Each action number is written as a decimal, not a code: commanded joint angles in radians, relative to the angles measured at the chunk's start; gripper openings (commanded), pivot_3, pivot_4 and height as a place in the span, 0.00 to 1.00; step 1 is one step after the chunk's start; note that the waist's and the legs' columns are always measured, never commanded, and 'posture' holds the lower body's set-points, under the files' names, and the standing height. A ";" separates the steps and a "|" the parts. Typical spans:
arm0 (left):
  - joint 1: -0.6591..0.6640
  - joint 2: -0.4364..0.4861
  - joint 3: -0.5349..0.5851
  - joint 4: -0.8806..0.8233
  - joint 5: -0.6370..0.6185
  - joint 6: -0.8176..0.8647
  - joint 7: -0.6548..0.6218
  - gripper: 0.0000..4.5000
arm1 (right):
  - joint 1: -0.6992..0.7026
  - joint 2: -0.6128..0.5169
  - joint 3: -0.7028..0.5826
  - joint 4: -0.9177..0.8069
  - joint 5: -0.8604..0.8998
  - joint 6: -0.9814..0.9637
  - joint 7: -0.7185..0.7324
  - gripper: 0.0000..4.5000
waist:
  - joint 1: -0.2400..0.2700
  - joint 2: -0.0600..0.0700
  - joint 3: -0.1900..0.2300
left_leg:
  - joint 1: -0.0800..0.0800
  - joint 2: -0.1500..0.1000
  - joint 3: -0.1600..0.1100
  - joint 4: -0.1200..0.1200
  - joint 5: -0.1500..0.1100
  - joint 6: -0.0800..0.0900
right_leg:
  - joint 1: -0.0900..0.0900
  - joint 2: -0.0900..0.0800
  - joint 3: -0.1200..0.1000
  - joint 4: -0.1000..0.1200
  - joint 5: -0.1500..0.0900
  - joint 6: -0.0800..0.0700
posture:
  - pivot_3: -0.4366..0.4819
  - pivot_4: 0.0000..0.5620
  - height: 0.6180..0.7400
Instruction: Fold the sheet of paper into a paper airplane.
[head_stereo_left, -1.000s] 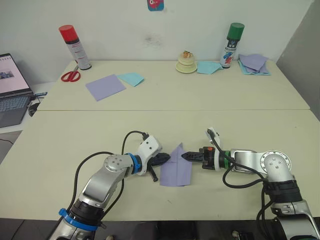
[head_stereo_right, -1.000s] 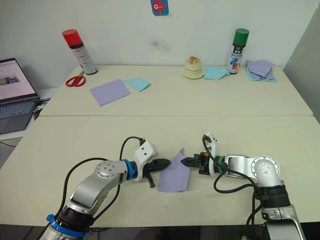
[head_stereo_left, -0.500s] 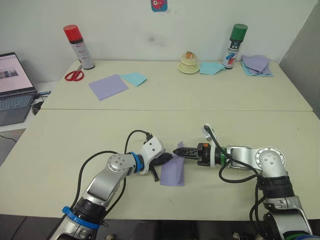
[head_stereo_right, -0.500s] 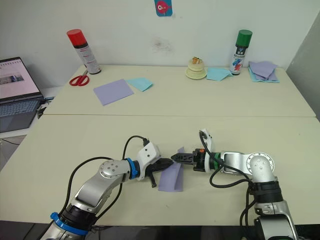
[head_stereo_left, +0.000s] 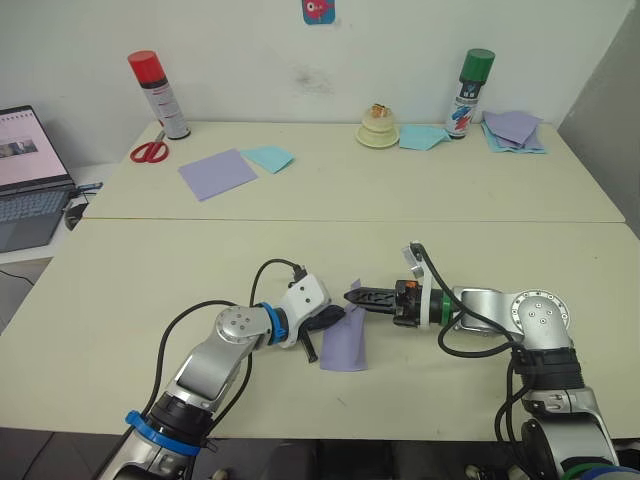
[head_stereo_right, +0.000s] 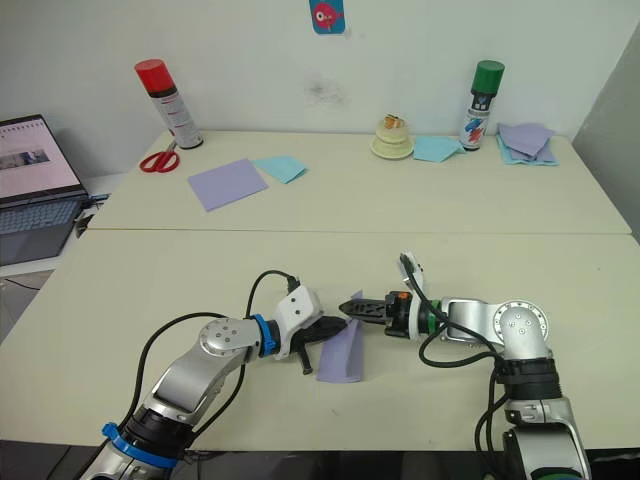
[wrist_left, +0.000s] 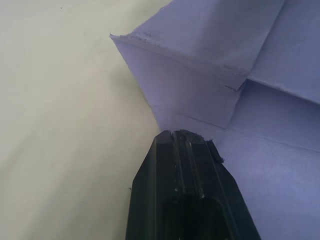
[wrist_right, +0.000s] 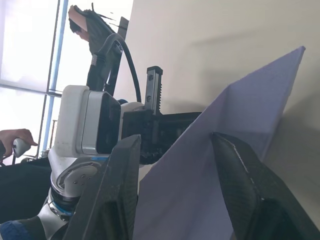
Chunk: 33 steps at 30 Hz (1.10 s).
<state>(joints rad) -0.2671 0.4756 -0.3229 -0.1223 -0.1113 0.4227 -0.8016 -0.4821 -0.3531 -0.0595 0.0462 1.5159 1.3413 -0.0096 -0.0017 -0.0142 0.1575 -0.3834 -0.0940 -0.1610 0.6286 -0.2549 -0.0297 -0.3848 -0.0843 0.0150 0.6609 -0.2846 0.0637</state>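
The sheet of paper (head_stereo_left: 343, 343), creased lavender, lies near the table's front edge, folded lengthwise with its right flap (wrist_right: 215, 160) standing up and leaning left. My left gripper (head_stereo_left: 324, 334) is at the paper's left edge, shut. Its black fingers press together on the paper. My right gripper (head_stereo_left: 353, 296) reaches in from the right at the paper's far tip. It is open, with the raised flap standing between its two fingers (wrist_right: 240, 185).
Far left stand a red spray can (head_stereo_left: 155, 92), scissors (head_stereo_left: 150, 150), a smooth lavender square (head_stereo_left: 215, 173) and a light blue sheet (head_stereo_left: 266, 157). Far right are a green spray can (head_stereo_left: 468, 92), a small cream dish (head_stereo_left: 378, 130) and stacked sheets (head_stereo_left: 512, 130). A laptop (head_stereo_left: 25, 180) sits at left.
My right gripper has moved a little left and up, raising the right flap, so the paper now looks narrower. The left gripper has stayed pressing at the left edge.
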 joint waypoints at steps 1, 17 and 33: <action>0.035 0.008 -0.055 0.050 0.038 0.024 -0.010 0.00 | 0.011 -0.014 -0.022 -0.035 0.014 0.009 0.019 0.60 | 0.000 0.000 0.000 | 0.000 0.000 0.000 0.000 0.000 0.000 | 0.000 0.000 0.000 0.000 0.000 0.000 | 0.48 0.27 1.00; 0.045 0.010 -0.040 0.039 0.031 0.033 -0.003 0.00 | 0.030 0.001 -0.004 -0.033 0.180 -0.023 -0.045 0.98 | -0.001 0.000 0.000 | 0.000 0.000 0.000 0.000 0.000 0.000 | 0.000 -0.001 0.000 0.000 0.000 0.000 | 0.48 0.27 1.00; 0.056 0.020 -0.032 0.029 0.036 0.031 0.005 0.00 | 0.049 0.007 0.010 -0.027 0.045 -0.043 0.019 0.44 | -0.004 0.000 0.000 | 0.000 0.000 0.000 0.000 0.000 0.000 | 0.000 -0.001 0.000 0.001 0.000 0.000 | 0.48 0.27 1.00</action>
<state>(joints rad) -0.2468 0.4801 -0.3181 -0.1320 -0.1095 0.4182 -0.7959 -0.4375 -0.3540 -0.0460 0.0408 1.5584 1.3048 -0.0149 -0.0054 -0.0141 0.1574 -0.3828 -0.0937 -0.1606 0.6284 -0.2550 -0.0296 -0.3849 -0.0849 0.0151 0.6615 -0.2846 0.0638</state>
